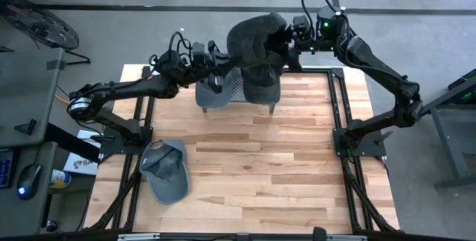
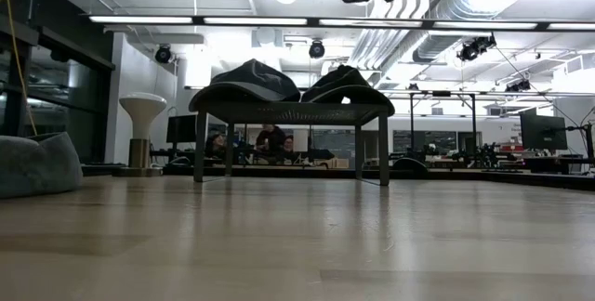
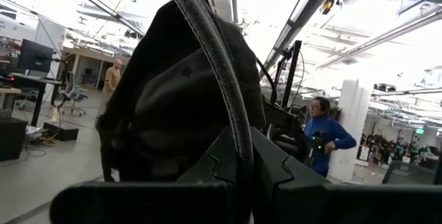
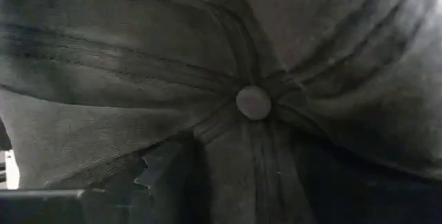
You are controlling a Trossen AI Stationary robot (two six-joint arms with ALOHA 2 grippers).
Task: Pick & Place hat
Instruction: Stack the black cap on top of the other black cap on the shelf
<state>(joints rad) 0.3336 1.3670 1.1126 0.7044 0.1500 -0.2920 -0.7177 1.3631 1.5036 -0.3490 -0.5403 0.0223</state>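
Mid-transfer, the dark hat (image 1: 256,40) hangs above the tabletop's far edge over the mesh rack (image 1: 236,91), the left gripper (image 1: 221,66) clamped on its brim and the right gripper (image 1: 286,42) spread against its crown; next, I judge, comes lowering it onto the rack.

A big dark hat (image 3: 173,92) fills the middle, with its curved brim edge running down into the left gripper (image 3: 238,175), which is pinched tight on it. Behind, a person in a blue top (image 3: 328,137) stands by a white pillar (image 3: 352,124)
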